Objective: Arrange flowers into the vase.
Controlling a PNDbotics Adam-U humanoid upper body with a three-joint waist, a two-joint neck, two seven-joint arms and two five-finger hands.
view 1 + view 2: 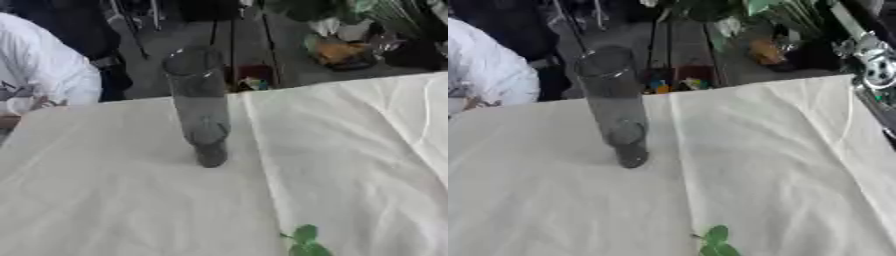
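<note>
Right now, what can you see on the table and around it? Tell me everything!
vase: one, clear glass, tall, standing upright near the middle of the table, nothing in it
leaves: a small green sprig, at the near edge of the table
tablecloth: one, white, creased, covering the table
flowers: with green leaves, held up in the right hand
clutter: orange, behind the far edge, too blurred to name
robot arm: a silver and black part at the right edge in the right eye view; it is the right hand
</note>
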